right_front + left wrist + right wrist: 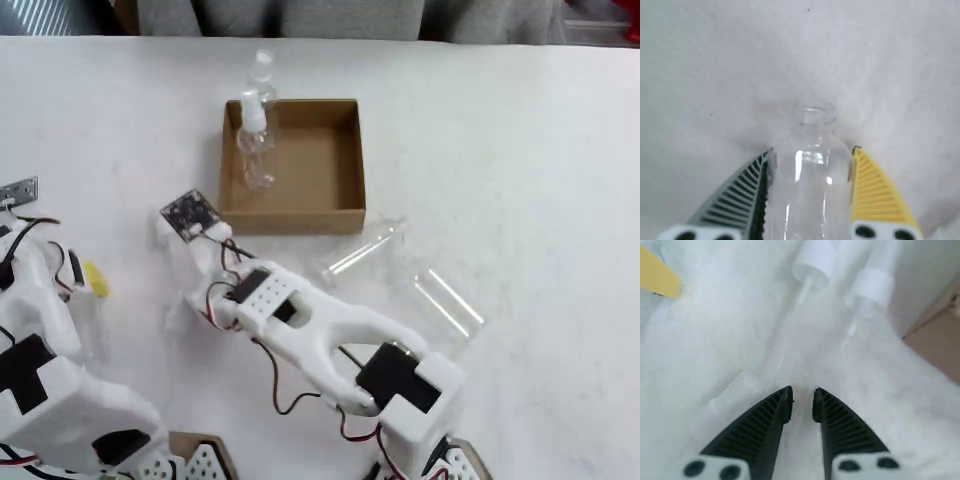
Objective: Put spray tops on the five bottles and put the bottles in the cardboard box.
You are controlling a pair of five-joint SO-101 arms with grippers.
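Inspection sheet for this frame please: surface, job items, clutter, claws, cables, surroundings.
Surface: white table, flat.
Job's things: cardboard box holds two capped bottles, one just beyond the other; two spray tops lie by the right claw; two clear tubed pieces right of the box.
Clutter: nothing seen.
Claws: left claw shut on an uncapped bottle; right claw low over the table.
Cables: red and black wires loop along the right arm.
Surroundings: grey shapes past the far edge, unclear.

Overhead on table (500, 120), wrist views — close
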